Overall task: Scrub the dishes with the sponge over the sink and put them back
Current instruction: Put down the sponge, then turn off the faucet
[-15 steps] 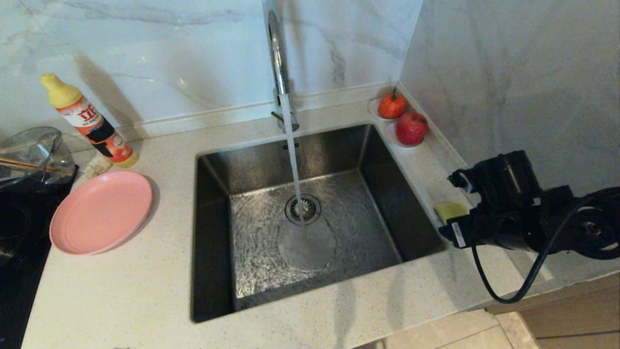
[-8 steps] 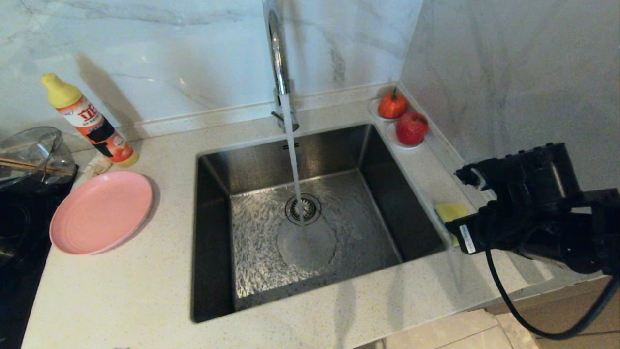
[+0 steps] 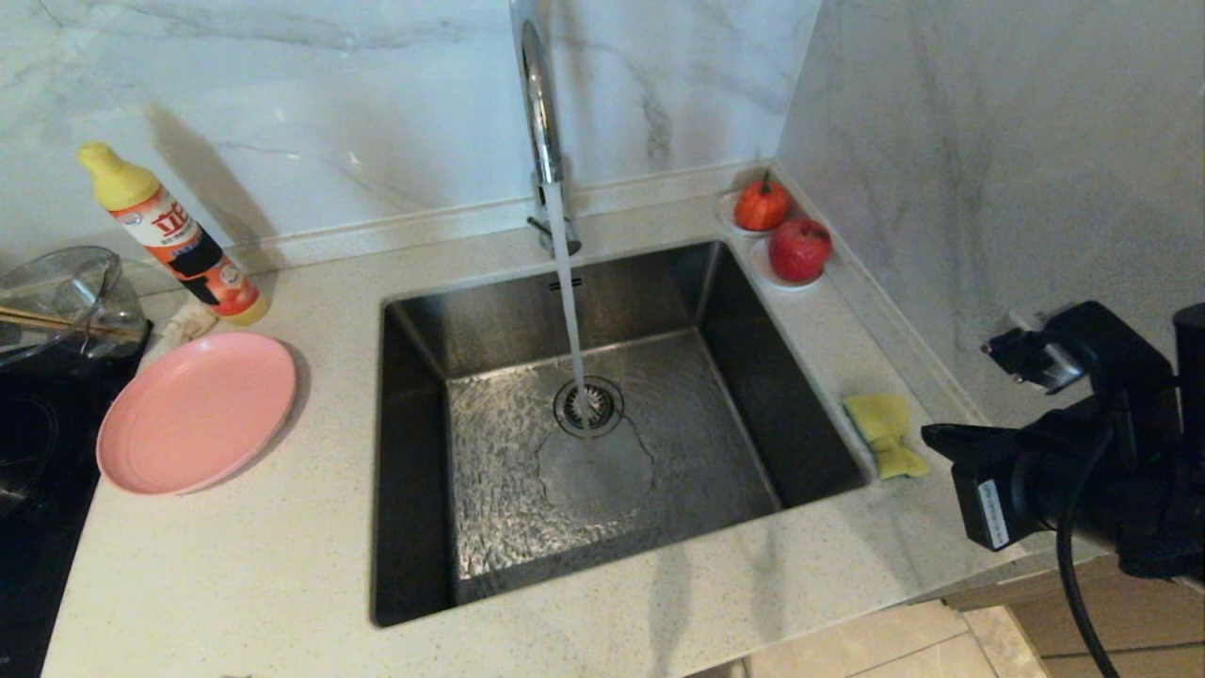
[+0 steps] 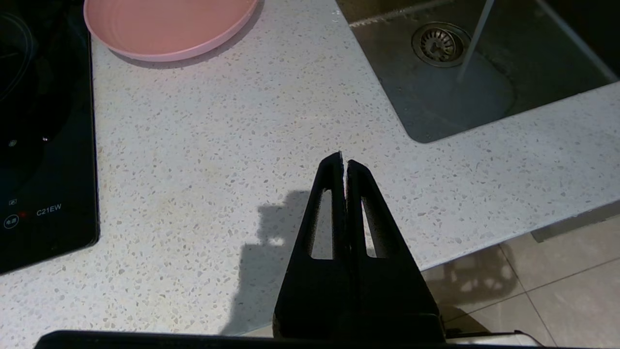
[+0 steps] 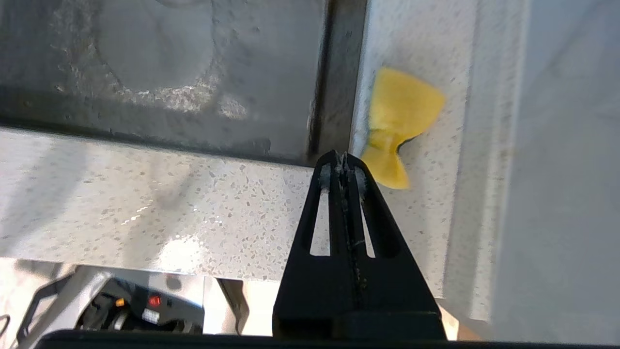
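One sponge (image 3: pixel 885 434) lies free beside sink (image 3: pixel 414 471) | soft, light, wet-slick; take its pinched waist | right gripper (image 5: pixel 343 164) together, empty | left gripper (image 4: pixel 343 161) together, parked.

Speckled countertop (image 3: pixel 264 565) carries pink plate (image 3: pixel 195 411), yellow sponge (image 3: pixel 885 433), detergent bottle (image 3: pixel 174 235) (perhaps leaning), two red fruits (image 3: pixel 781 231)

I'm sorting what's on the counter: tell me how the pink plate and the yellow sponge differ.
The pink plate is round, wide and shallow; the yellow sponge is far smaller, rectangular with a pinched waist. The plate lies left of the sink, next to the black cooktop; the sponge lies right of the sink, close to the wall. Both lie flat on the speckled counter, ungripped.
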Robot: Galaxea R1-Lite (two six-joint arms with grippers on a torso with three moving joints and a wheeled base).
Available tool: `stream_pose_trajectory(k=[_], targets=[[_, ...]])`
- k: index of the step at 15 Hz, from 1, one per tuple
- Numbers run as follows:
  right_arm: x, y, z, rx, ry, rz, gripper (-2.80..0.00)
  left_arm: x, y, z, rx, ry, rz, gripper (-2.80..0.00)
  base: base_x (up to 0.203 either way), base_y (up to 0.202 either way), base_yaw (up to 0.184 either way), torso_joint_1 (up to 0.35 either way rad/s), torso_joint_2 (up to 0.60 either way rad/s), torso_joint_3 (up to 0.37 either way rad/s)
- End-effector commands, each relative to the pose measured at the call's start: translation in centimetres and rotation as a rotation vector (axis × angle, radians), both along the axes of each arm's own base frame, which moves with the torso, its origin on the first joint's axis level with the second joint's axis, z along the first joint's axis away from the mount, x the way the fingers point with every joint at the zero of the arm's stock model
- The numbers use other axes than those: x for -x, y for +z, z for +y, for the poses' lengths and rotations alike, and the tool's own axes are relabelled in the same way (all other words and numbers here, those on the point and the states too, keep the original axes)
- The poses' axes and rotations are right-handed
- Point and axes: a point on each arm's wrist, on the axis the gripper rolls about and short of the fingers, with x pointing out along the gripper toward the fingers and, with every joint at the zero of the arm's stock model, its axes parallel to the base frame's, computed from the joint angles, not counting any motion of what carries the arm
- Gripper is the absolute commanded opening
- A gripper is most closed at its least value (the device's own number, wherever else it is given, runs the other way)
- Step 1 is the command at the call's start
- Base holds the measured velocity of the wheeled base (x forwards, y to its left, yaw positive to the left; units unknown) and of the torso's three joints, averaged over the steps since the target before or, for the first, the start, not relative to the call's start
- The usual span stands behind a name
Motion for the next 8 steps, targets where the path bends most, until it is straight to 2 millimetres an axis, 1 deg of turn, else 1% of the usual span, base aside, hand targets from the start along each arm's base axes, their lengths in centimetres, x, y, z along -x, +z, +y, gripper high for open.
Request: stream_pose_trajectory(k=[1,6,8], targets=[[2.0,1.0,-1.4,-0.045,0.012,-0.061,-2.8,0.0,0.0,0.0,0.0,0.001,-0.001,-2.8,0.0,0.0,0.0,0.0,0.0,0.0],[5.2,2.1,-3.7,-0.109,0.077,-0.243,-2.8,0.0,0.0,0.0,0.0,0.0,-0.001,-2.8,0.0,0.0,0.0,0.0,0.0,0.0],[6.8,1.8,-4.7,-0.137,0.135,-0.275,-2.8,0.0,0.0,0.0,0.0,0.0,-0.001,-2.8,0.0,0.0,0.0,0.0,0.0,0.0]])
